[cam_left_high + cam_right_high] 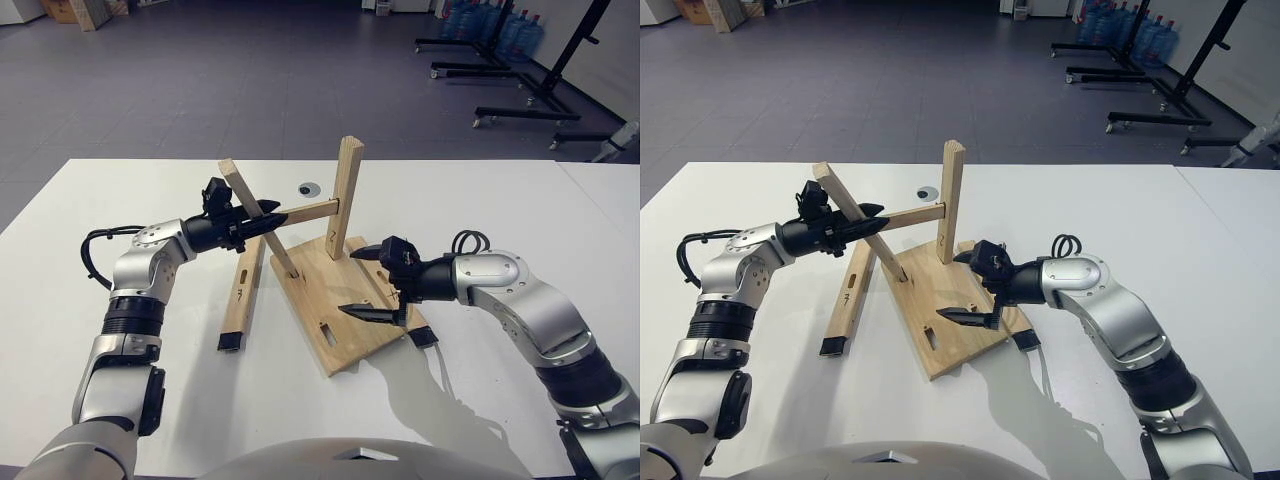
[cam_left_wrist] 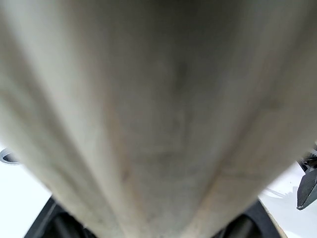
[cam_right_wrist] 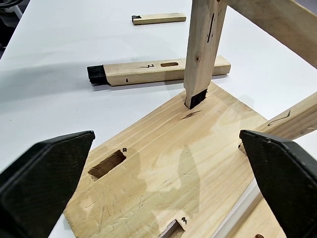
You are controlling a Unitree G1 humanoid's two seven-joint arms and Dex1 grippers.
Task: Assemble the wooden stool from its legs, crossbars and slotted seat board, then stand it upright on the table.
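The slotted seat board (image 1: 330,320) lies flat on the white table (image 1: 120,200). Above it my left gripper (image 1: 262,221) is shut on a tilted leg (image 1: 238,185) that a crossbar (image 1: 310,210) joins to an upright leg (image 1: 347,190). A black-capped leg foot (image 3: 194,98) rests on the board (image 3: 198,158). My right gripper (image 1: 366,282) hovers open over the board's right half, nothing between its fingers (image 3: 44,173). A loose leg (image 1: 243,295) lies left of the board. Another leg (image 1: 422,336) lies at the board's right edge, under my right gripper.
A round cable hole (image 1: 309,188) is set in the table behind the assembly. A short wooden piece (image 3: 158,19) lies farther off on the table. An open slot (image 3: 106,164) shows in the board. Wheeled stands (image 1: 520,105) stand on the floor beyond.
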